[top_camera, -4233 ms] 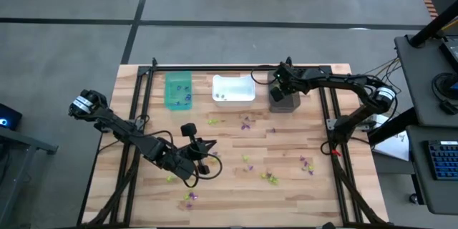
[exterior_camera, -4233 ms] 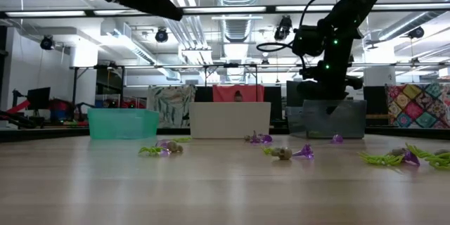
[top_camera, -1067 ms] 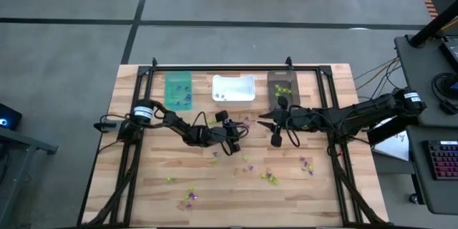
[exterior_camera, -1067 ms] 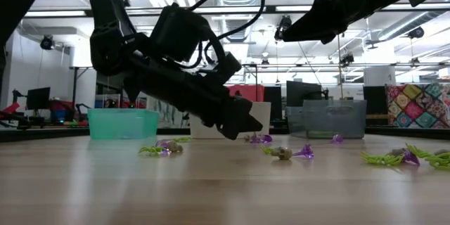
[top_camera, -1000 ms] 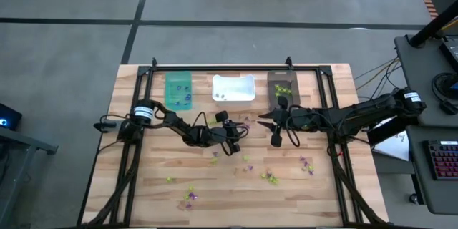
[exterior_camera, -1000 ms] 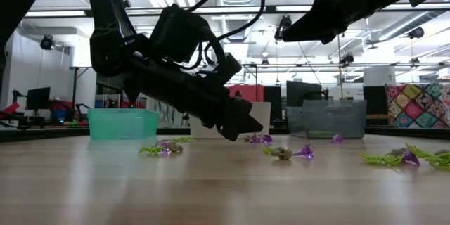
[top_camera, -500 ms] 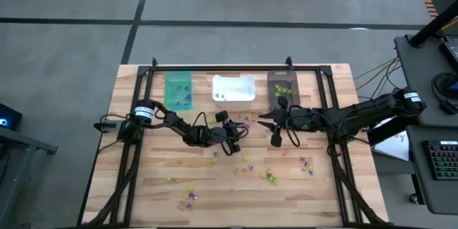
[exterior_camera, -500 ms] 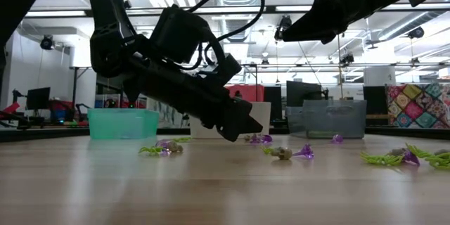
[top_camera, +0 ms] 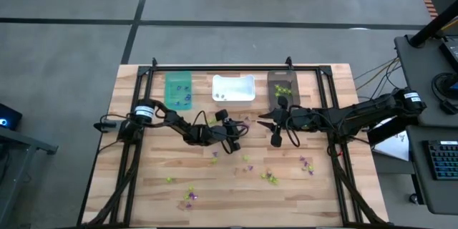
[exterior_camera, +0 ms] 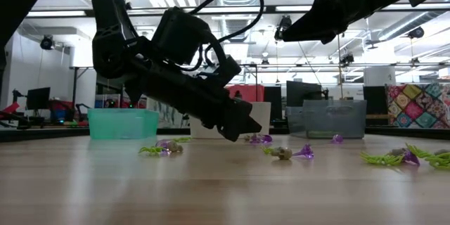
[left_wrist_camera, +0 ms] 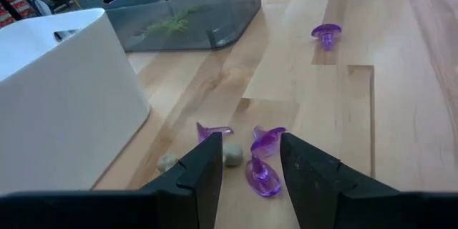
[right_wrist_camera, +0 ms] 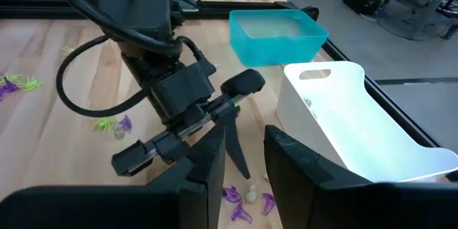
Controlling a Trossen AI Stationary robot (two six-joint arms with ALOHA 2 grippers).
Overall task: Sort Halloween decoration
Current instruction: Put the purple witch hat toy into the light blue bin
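Two arms met mid-table. The left gripper (left_wrist_camera: 248, 175) hovered, jaws parted and empty, over a small cluster of purple and greyish trinkets (left_wrist_camera: 247, 159) beside the white bin (top_camera: 233, 89). The right gripper (top_camera: 266, 119) waited just opposite, its jaws apart and empty too. More trinkets lay scattered across the wooden table (top_camera: 322, 193).

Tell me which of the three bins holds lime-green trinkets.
The dark bin, at the right end of the row; the teal bin and the white bin show no green ones.

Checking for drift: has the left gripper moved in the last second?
No. The left gripper hangs at the same spot below the white rectangular bin, over the purple trinkets.
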